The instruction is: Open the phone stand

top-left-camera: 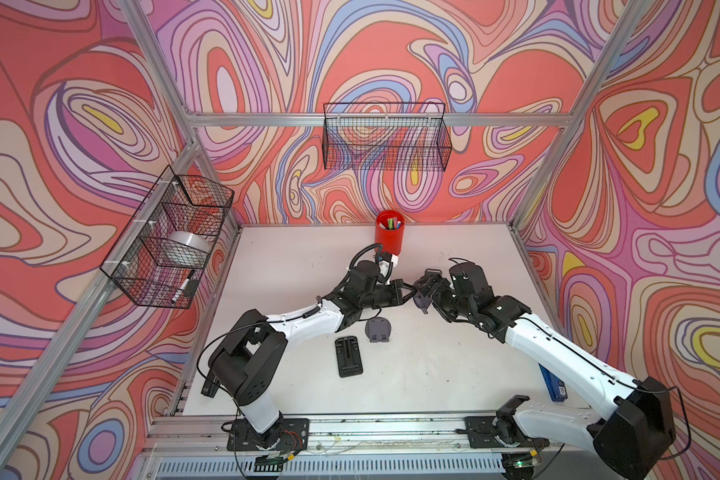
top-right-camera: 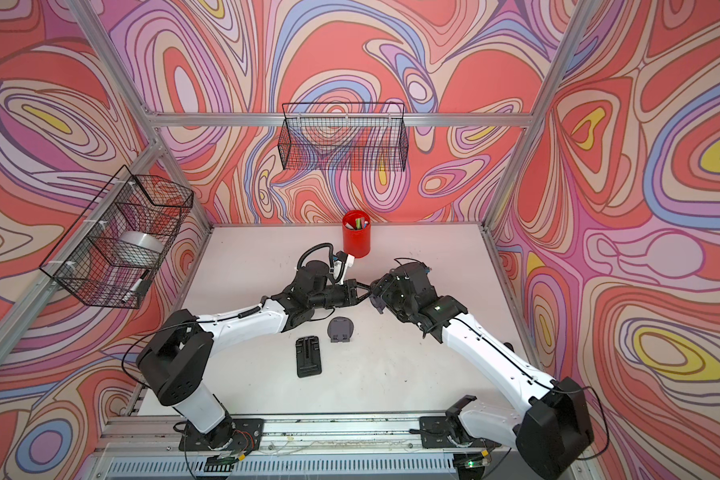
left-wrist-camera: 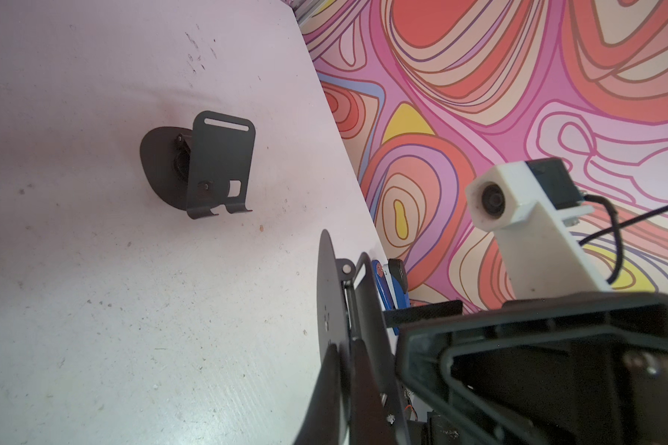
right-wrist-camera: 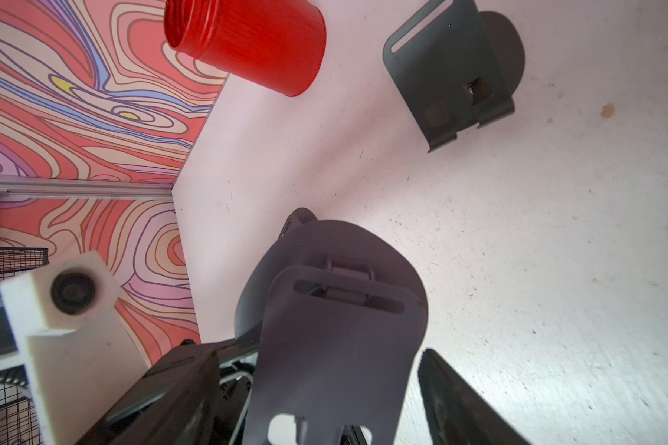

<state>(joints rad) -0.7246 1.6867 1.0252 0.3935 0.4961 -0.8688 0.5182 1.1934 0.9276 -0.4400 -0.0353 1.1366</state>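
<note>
Held aloft above mid-table point(top-left-camera: 454, 365): grey phone stand point(top-left-camera: 422, 301), nearly folded. Pinched at the thin base disc point(left-wrist-camera: 326, 308) by left gripper point(left-wrist-camera: 342, 358), jaws together. Straddled along the back plate point(right-wrist-camera: 336, 346) by right gripper point(right-wrist-camera: 317, 370), jaws apart, best placed for swinging it open.

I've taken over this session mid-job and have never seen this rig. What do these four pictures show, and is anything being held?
Two white-and-black robot arms are mounted at the near edge of a white table. The two wide pictures look down on everything from overhead. The other two come from a camera on each arm's wrist. The left hand is shut on the round base of a grey phone stand, held in the air. The right hand is open, spread around that stand's plate. On the table are two more grey stands, a flat black holder and a red cup of pens.
</note>
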